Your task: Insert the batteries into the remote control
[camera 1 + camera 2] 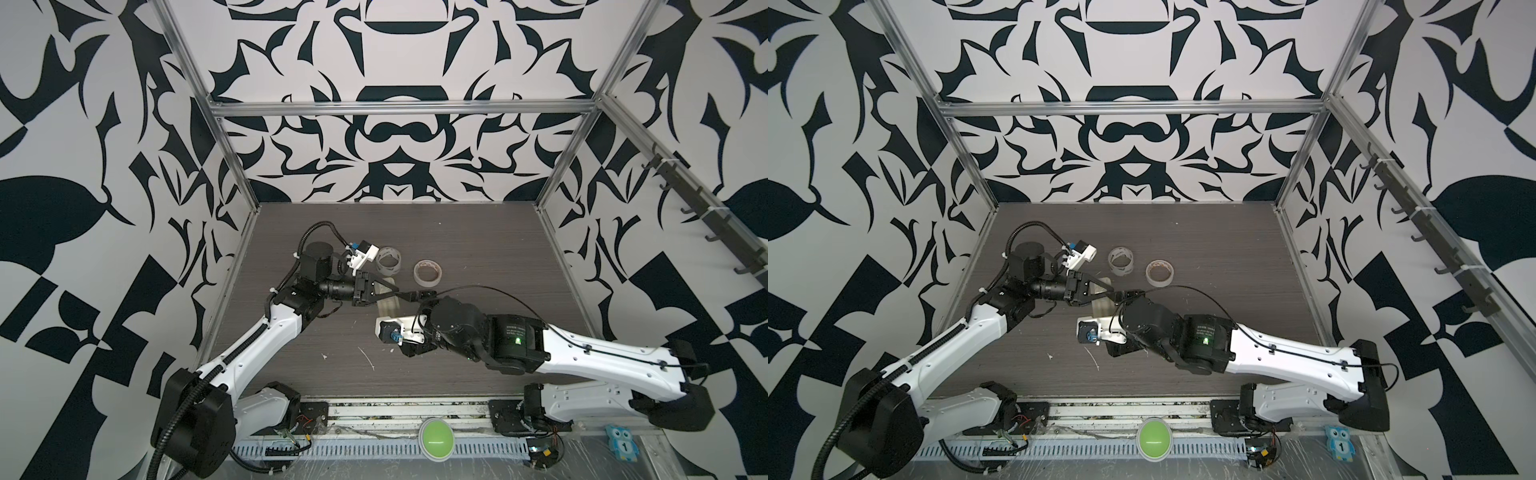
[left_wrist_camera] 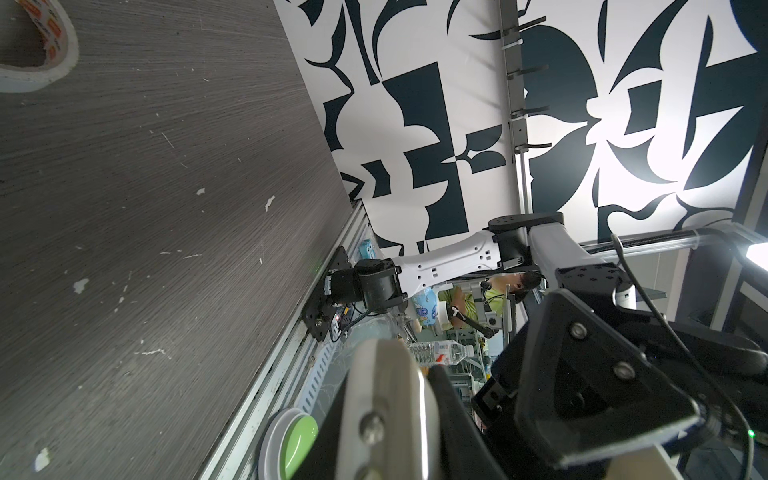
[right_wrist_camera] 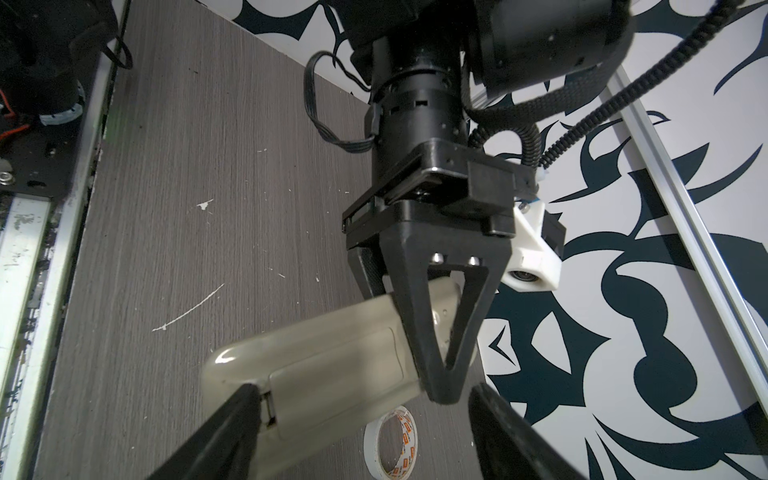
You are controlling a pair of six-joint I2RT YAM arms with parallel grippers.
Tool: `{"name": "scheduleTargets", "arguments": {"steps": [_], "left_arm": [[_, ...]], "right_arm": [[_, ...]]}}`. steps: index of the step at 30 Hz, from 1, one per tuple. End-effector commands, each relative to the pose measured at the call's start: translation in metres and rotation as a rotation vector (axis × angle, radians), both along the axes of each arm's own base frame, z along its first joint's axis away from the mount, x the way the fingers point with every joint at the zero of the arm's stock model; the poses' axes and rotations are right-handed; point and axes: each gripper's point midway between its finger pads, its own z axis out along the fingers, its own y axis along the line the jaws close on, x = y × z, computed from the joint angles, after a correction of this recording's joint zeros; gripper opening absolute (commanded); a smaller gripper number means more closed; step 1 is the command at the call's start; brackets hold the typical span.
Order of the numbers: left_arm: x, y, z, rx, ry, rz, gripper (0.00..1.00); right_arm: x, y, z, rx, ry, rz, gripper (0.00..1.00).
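My left gripper [image 1: 392,291] is shut on the remote control [image 1: 388,309], holding it above the table. In the right wrist view the remote control [image 3: 316,365] shows its pale back, with the battery cover [image 3: 336,382] in place. The left gripper [image 3: 440,361] pinches the remote beside the cover. My right gripper [image 3: 370,440] is open around the remote's other end. One of its fingers [image 3: 224,436] lies against the cover's latch end; the other finger [image 3: 519,436] stands well apart. In both top views the two grippers meet at mid-table, the right gripper [image 1: 1129,295] coming in from the right. The batteries are out of view.
A clear tape roll [image 1: 389,262] and a white tape roll [image 1: 428,272] lie behind the grippers; the white tape roll [image 3: 390,444] sits beyond the remote. White flecks [image 1: 368,359] dot the dark table [image 1: 478,249]. A green button [image 1: 436,433] sits on the front rail.
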Motion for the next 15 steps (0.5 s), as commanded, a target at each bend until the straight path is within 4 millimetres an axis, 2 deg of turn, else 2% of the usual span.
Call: {"name": "scheduleTargets", "arguments": {"steps": [1,15], "left_arm": [[-0.0138,-0.0007,0.0044,-0.020,0.028,-0.070,0.00],[-0.0109,-0.0004,0.0011,-0.015,0.039,-0.064,0.00]], "right_arm": [[0.0126,-0.0038,0.0245,0.080,-0.061,-0.063,0.83],[0.0070,-0.0041,0.0302,0.115,-0.077,-0.050,0.82]]}}
